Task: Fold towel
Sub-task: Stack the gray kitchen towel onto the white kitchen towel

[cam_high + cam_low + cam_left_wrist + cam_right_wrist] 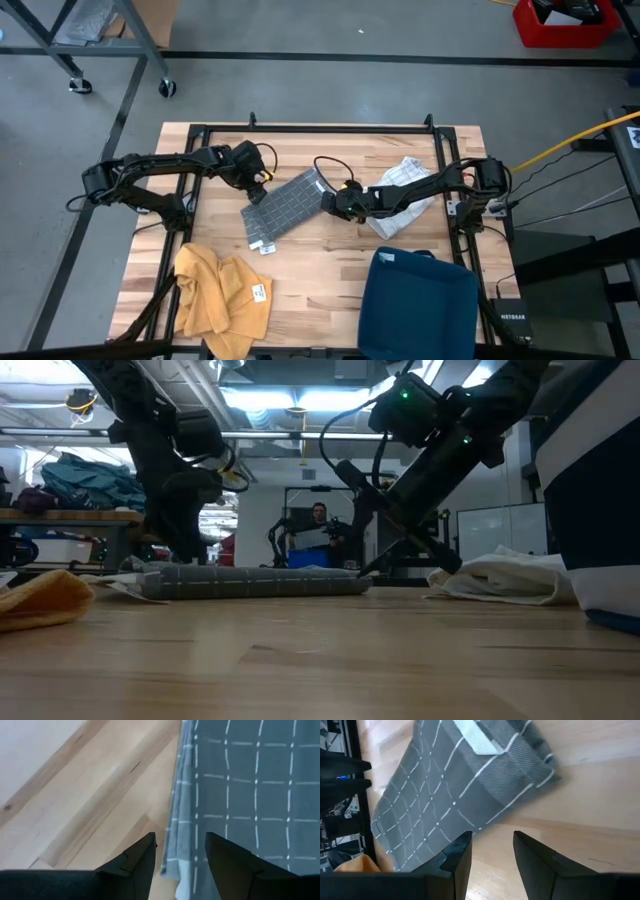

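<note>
The folded towel (pixel 285 208) lay mid-desk (pixel 330 275), between the left claw (pixel 257 187) and the right claw (pixel 332 200). A crumpled cloth (pixel 405 196) lay to its right, another cloth (pixel 218 292) at the front left.

**Room and surroundings**

The wooden surface (pixel 330 260) stood on a grey concrete floor (pixel 300 90). A red bin (pixel 565 25) sat at the far corner. Ceiling strip lights (pixel 270 400) were lit. A person (pixel 318 520) stood beyond.

No legible text, label, brand, number or sign anywhere, except the brand name NETGEAR on a device at the front right corner.
</note>
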Controlling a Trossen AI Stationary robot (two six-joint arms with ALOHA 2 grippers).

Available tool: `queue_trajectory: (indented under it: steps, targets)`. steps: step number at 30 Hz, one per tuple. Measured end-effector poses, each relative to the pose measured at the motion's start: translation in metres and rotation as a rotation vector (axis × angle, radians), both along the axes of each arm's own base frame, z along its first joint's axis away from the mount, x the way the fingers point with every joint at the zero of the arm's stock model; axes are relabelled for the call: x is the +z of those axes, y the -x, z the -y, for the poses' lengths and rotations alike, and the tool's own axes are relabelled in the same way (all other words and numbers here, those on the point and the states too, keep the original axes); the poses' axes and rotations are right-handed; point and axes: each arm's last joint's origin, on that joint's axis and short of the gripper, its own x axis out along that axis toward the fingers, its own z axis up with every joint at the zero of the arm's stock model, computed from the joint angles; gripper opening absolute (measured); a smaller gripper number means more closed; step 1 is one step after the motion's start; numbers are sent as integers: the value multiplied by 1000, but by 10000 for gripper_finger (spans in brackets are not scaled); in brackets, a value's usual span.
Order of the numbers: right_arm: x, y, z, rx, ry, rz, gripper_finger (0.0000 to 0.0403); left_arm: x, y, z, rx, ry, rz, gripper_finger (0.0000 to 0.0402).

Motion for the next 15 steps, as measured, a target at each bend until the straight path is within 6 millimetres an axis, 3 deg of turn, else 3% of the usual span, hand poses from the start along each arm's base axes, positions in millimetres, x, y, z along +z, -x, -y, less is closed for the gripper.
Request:
queue_trajectory:
  steps: [15]
  targets:
    - [-17, -16, -3, -54, 41, 113, 147, -9, -2, 2, -16, 43, -48, 164]
